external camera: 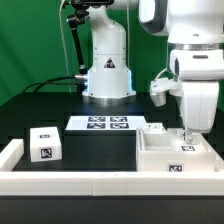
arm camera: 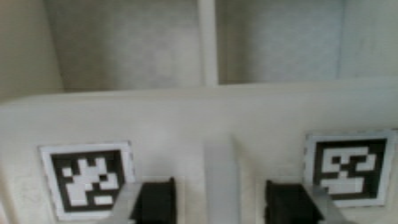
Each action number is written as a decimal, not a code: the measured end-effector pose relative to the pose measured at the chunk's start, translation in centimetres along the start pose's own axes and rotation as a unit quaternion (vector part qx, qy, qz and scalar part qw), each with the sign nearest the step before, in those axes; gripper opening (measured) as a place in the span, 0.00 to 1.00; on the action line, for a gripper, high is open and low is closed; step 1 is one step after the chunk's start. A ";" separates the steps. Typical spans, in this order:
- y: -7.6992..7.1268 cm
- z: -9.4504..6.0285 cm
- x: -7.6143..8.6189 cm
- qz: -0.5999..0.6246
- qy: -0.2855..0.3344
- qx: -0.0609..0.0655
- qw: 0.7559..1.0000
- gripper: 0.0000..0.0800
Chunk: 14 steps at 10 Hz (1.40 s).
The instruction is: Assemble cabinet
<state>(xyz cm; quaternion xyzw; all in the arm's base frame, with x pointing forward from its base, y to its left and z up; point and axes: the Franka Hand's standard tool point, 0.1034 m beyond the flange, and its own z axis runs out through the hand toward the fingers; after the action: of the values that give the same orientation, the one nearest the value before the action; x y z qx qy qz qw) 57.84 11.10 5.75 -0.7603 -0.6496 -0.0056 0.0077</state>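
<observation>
The large hollow box (external camera: 172,158) (arm camera: 196,120) is white plastic with black-and-white tags on its wall; it sits at the exterior view's right, against the white border rail (external camera: 70,183); the gripper (external camera: 185,138) (arm camera: 222,200) is lowered onto it, fingers (arm camera: 157,203) either side of a white rib; whether they clamp it cannot be told. A flat panel (external camera: 155,128) lies just behind; the small cube (external camera: 43,143) stands well apart at the left; the marker board (external camera: 108,124) lies between them on the dark table (external camera: 40,110).

So the big box (external camera: 165,158) sits on the exterior view's right, the small cube (external camera: 45,144) well off to its left, the marker board (external camera: 108,124) between them but further back, and the rail (external camera: 90,185) runs along the front.
</observation>
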 end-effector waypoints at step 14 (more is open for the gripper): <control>-13.7 -2.1 -4.4 -0.033 -0.014 -0.002 0.999 1.00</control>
<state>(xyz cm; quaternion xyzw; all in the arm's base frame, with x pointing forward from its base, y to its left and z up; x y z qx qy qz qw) 43.60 8.85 7.86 -0.7386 -0.6741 0.0041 -0.0030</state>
